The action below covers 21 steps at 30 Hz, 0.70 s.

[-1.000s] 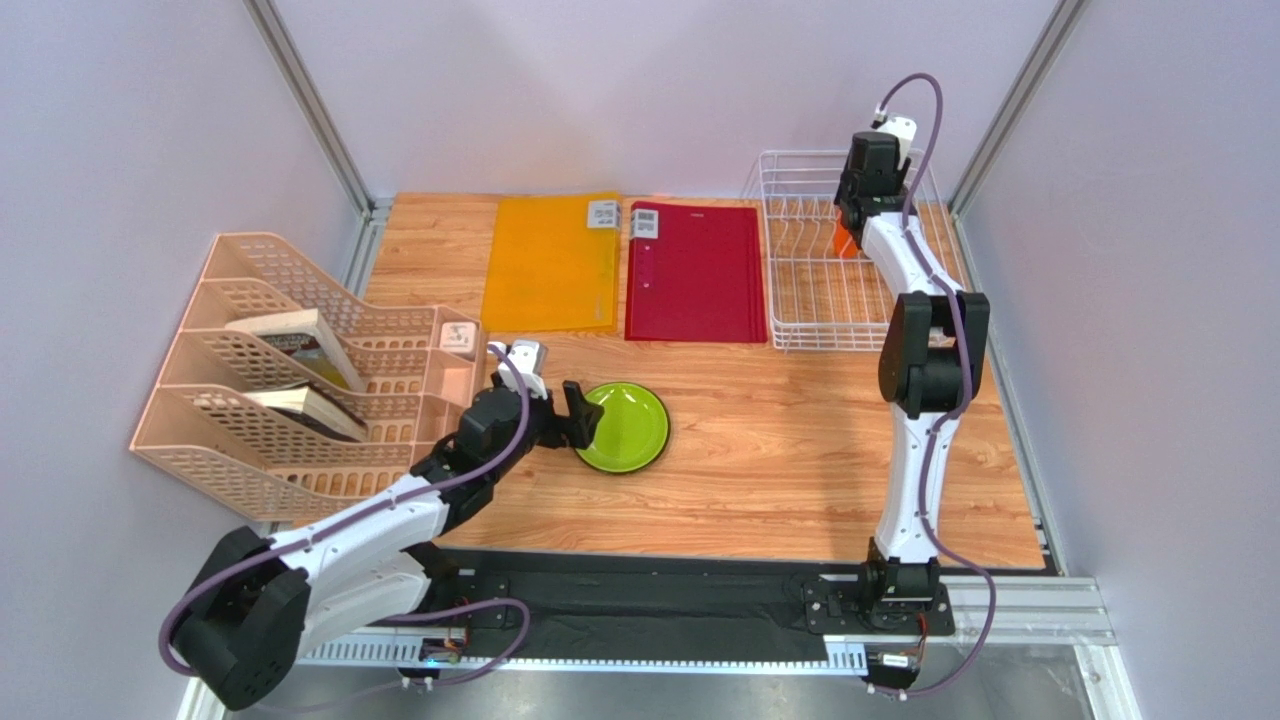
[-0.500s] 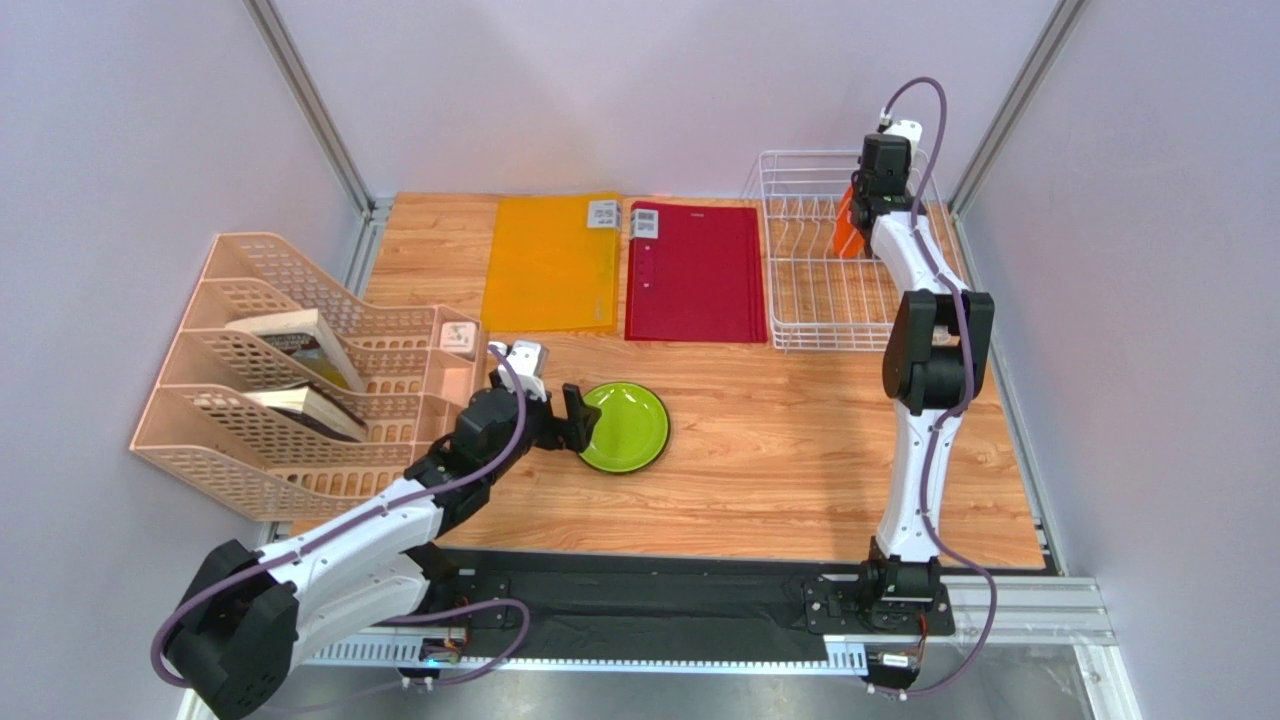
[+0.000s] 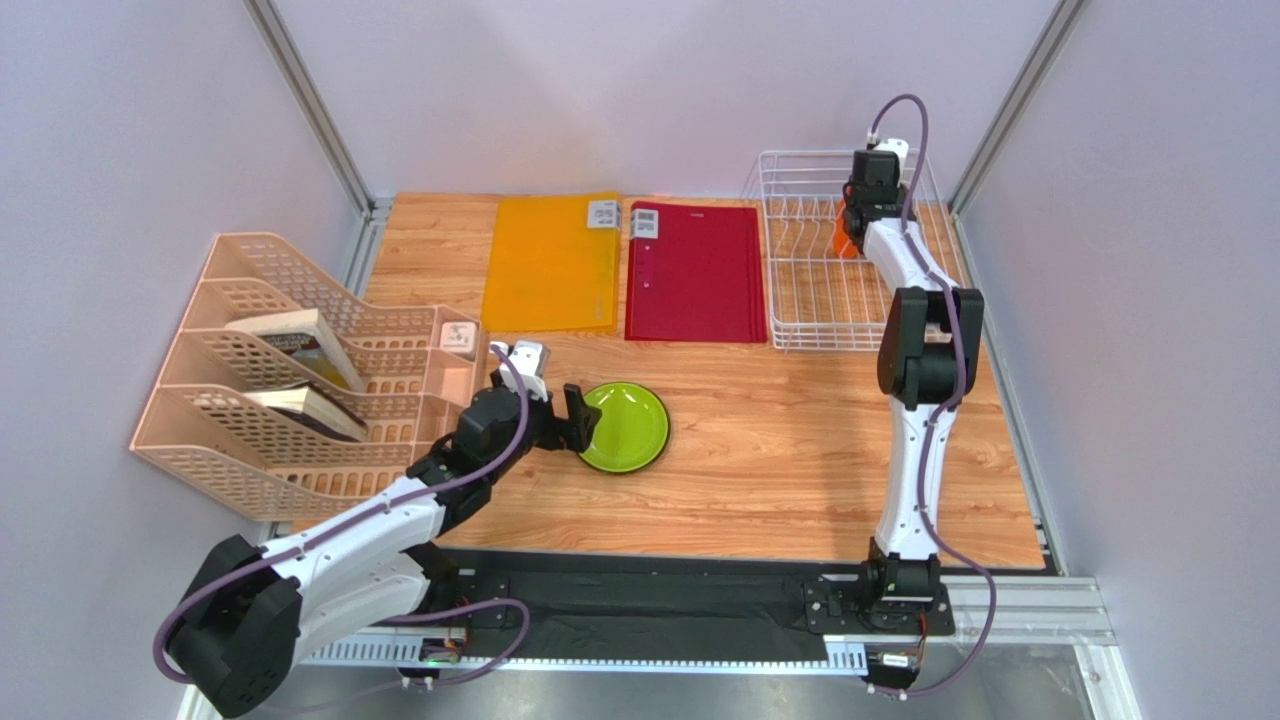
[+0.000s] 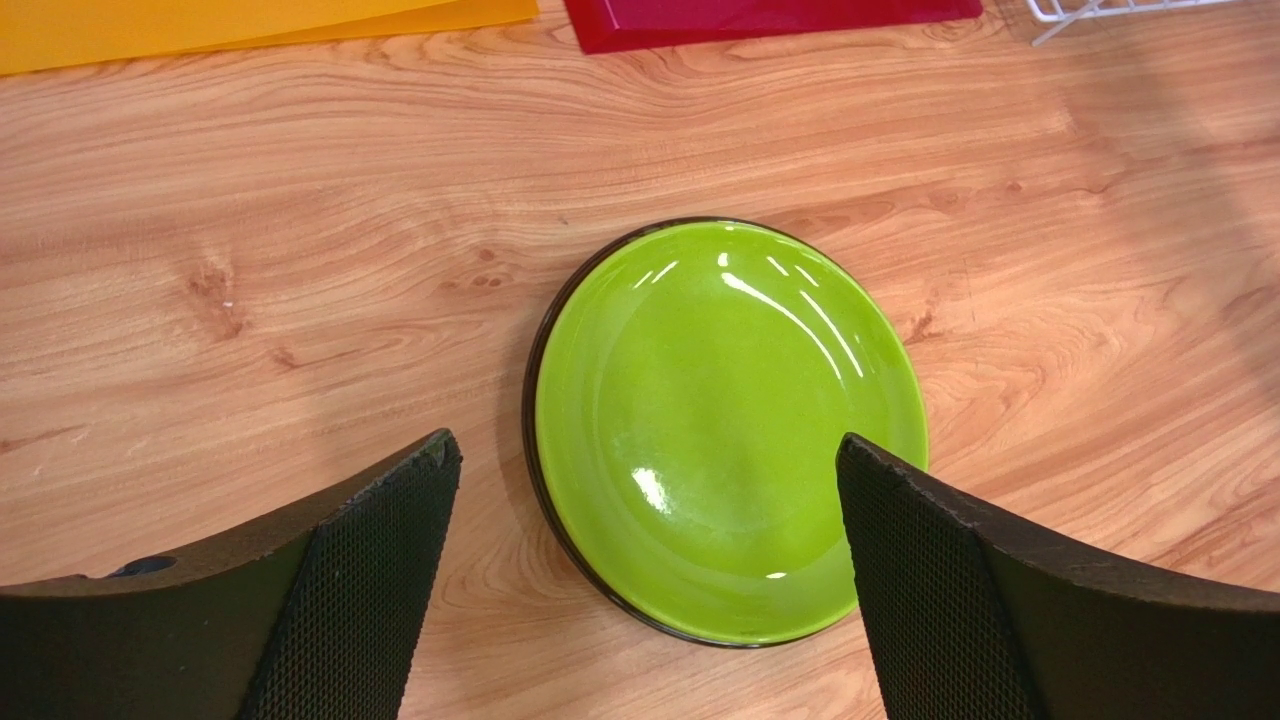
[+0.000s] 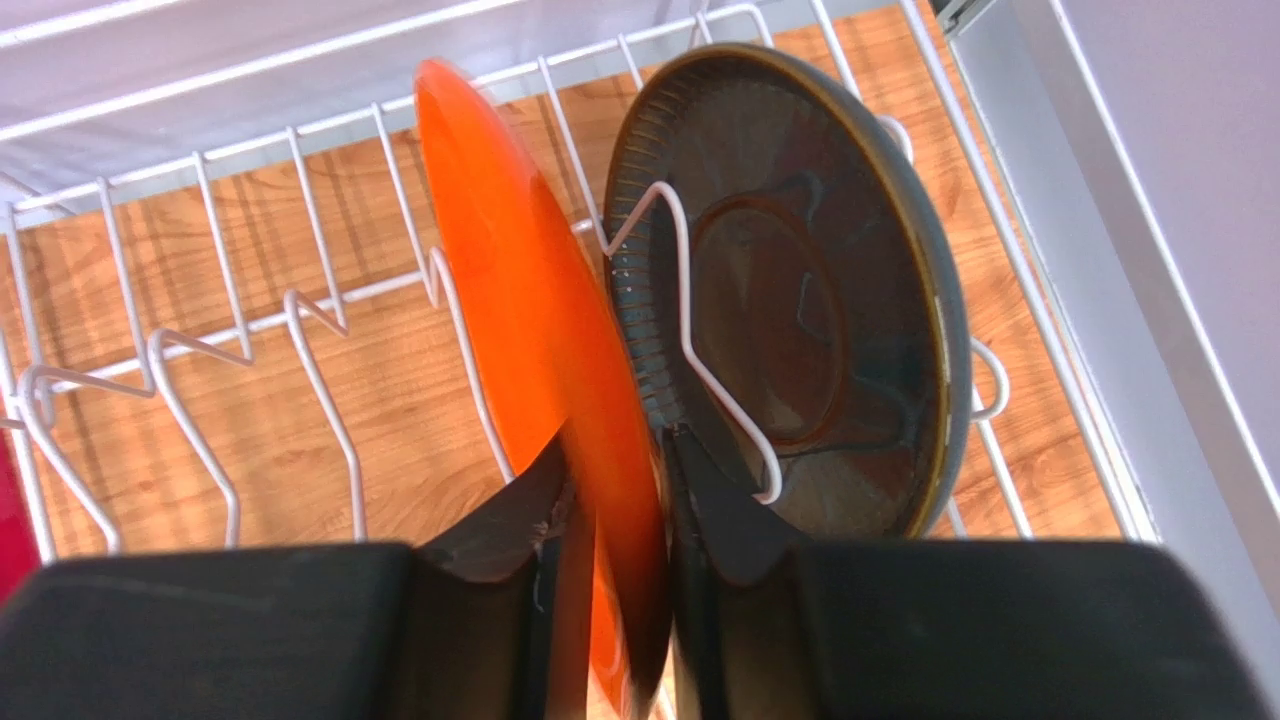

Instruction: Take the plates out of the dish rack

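A lime green plate (image 3: 627,426) lies flat on the wooden table, also in the left wrist view (image 4: 729,428). A dark rim shows under its edge. My left gripper (image 3: 577,419) is open and empty just left of it, its fingers either side of the near rim (image 4: 646,446). In the white wire dish rack (image 3: 819,323) an orange plate (image 5: 511,270) and a dark grey-teal plate (image 5: 812,300) stand upright in slots. My right gripper (image 3: 854,222) is shut on the orange plate's edge (image 5: 619,450). The dark red floral plate is not visible as such.
An orange folder (image 3: 550,263) and a red folder (image 3: 696,270) lie flat at the back, left of the rack. A beige file organiser (image 3: 286,383) with books stands at the left. Metal frame posts and walls close in the table's sides.
My right wrist has shifted down and slightly toward the front of the rack, still at the orange plate. The left arm and the green plate have not moved.
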Tool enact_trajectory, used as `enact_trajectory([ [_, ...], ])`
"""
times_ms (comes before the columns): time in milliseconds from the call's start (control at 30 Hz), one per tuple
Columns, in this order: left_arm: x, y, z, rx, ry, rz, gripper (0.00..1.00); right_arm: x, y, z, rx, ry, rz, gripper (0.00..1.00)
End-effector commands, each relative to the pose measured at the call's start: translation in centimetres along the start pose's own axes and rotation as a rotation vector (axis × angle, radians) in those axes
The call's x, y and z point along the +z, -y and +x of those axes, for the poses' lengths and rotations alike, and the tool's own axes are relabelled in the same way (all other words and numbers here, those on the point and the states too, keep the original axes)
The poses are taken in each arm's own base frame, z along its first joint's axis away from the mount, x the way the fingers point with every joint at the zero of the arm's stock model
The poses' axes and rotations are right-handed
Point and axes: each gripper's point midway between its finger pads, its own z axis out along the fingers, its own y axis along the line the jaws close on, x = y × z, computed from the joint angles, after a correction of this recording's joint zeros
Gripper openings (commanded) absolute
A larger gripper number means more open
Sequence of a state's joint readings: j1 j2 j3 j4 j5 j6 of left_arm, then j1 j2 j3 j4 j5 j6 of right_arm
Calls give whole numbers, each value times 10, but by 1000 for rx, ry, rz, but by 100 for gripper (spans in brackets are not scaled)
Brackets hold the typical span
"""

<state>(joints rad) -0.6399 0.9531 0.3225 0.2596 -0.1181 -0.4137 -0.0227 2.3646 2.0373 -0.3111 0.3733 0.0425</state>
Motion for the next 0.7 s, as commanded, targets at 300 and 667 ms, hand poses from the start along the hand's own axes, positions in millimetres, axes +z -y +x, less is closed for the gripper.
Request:
enact_trajectory([
  [300,5,3,-12,-2,47,4,100,-16,21,-16,-68,55,126,29],
  [667,5,2,-11,-10,51,-2,100,-39,14,-32,-37,141,148,34],
])
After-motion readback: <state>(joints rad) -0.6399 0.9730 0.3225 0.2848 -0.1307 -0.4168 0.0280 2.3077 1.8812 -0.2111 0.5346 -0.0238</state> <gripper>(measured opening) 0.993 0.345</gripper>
